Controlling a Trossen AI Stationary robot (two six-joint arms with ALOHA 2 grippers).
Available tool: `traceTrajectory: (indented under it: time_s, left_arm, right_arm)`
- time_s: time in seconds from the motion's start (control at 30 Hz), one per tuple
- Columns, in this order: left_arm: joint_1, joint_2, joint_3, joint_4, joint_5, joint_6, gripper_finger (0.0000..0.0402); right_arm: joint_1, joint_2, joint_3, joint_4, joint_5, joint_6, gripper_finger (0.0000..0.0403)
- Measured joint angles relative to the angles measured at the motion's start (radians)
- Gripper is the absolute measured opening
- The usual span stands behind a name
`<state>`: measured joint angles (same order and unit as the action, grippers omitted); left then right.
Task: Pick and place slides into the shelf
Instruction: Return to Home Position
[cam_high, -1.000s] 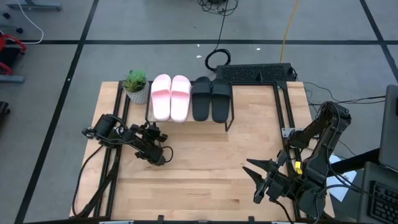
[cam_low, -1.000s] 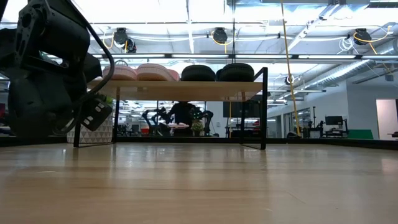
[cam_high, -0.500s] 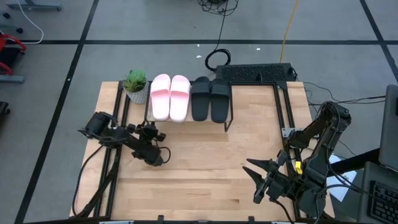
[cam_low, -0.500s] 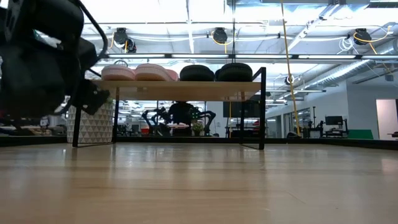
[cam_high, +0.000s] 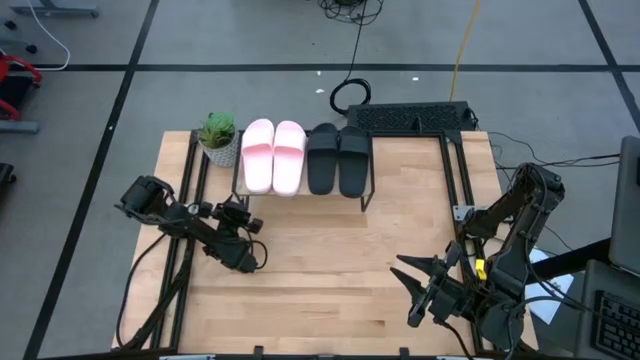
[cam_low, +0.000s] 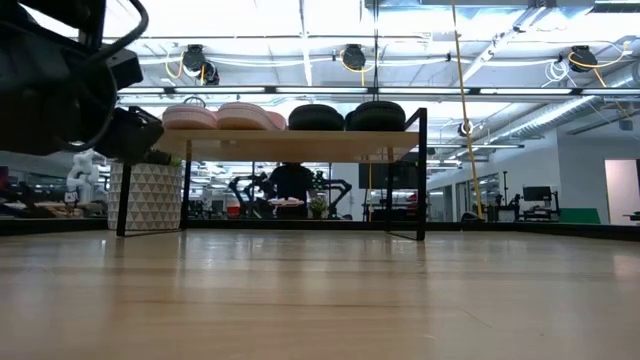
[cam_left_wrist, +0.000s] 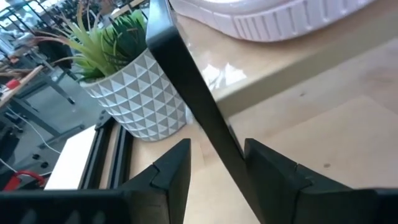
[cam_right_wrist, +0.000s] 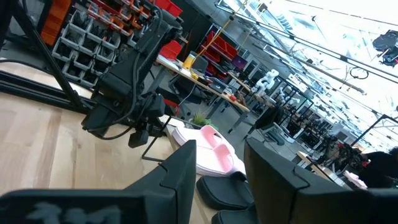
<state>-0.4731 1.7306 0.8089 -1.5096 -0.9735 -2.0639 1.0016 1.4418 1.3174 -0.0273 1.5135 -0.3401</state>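
Observation:
The shelf (cam_low: 300, 145) stands at the table's far edge on thin black legs. A pale pink pair of slides (cam_high: 273, 157) and a black pair (cam_high: 339, 160) lie side by side on its top, soles down, also seen from the side as pink slides (cam_low: 215, 117) and black slides (cam_low: 345, 117). My left gripper (cam_high: 240, 213) hovers open in front of the shelf's near left leg (cam_left_wrist: 193, 106), holding nothing. My right gripper (cam_high: 402, 272) waits open near the table's near right corner, pointing toward the left.
A potted plant (cam_high: 219, 139) in a white patterned pot (cam_left_wrist: 134, 87) stands just left of the shelf. Black rails run along the table's left side (cam_high: 185, 240) and right side (cam_high: 458, 190). Bare wood (cam_high: 320, 260) lies between the two arms.
My left gripper has risen from the table and drawn back a little toward the left edge, its arm swinging leftward. It stays open. The slides and the shelf have shifted slightly to the left.

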Motion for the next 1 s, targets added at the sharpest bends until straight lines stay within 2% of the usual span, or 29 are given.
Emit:
traceTrajectory:
  time_s: [0.37,0.63,1.0]
  left_arm:
    - [-0.081,0.000,0.002,0.003,0.048,-0.042,0.0154]
    - [-0.140,0.000,0.054,-0.004,0.054,-0.018,0.0154]
    - [-0.252,0.000,0.115,-0.037,0.180,-0.008,0.0154]
  right_arm:
    - [0.000,0.000,0.000,0.000,0.000,0.000,0.0123]
    - [0.000,0.000,0.000,0.000,0.000,0.000,0.0123]
    - [0.000,0.000,0.000,0.000,0.000,0.000,0.0123]
